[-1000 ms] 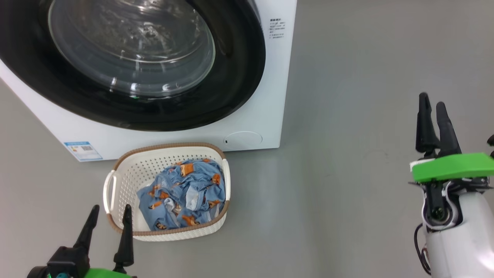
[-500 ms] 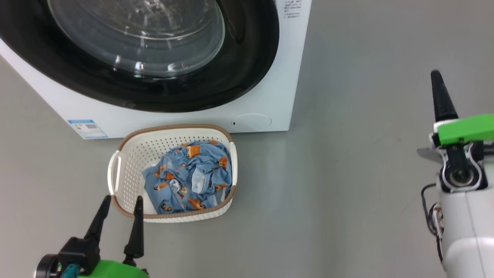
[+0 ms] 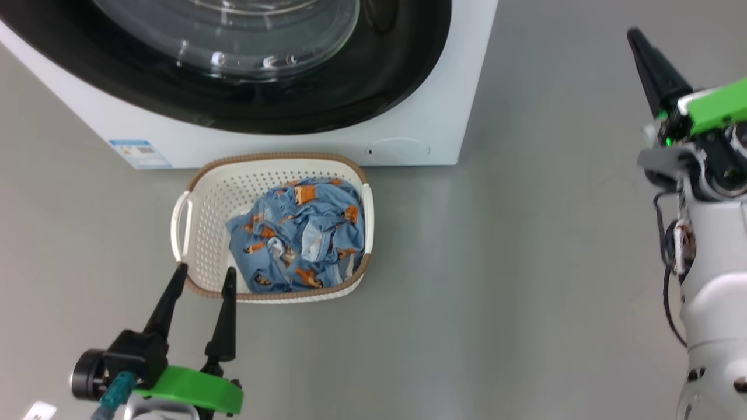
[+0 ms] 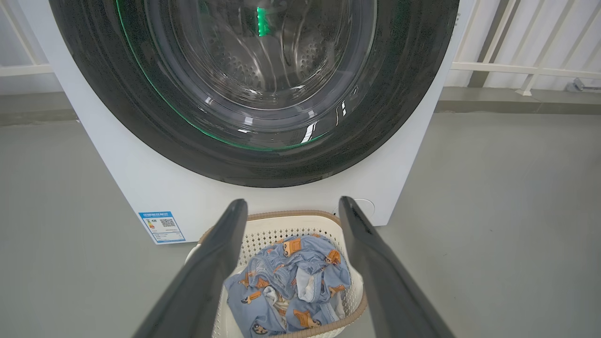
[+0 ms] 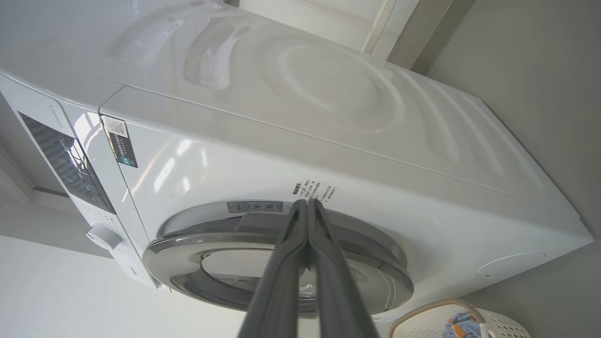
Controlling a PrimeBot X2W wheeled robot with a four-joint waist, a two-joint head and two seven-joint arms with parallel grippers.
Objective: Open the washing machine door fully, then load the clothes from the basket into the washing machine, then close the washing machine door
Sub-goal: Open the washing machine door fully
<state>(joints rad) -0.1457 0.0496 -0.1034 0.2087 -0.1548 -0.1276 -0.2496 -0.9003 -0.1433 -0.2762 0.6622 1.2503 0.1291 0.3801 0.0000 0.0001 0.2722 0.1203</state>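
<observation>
The washing machine door (image 3: 402, 70) sits shut against the front of the washing machine (image 3: 432, 122), so opening it looks like the step in hand. The right tool (image 3: 633, 34) — fingers pressed together on nothing — is raised off the machine's right side, and its wrist view looks along them at the door's rim. The left tool (image 3: 206, 268) stands wide and empty at the near edge of the basket (image 3: 280, 156), which rests on the floor just in front of the machine, below the door. The door is probably stiff, glossy and slippery — better hooked at what looks like a recess in its rim than pressed on the glass. The clothes (image 3: 297, 233), heaped in the basket, should be light and limp; pinch a raised fold mid-heap.
</observation>
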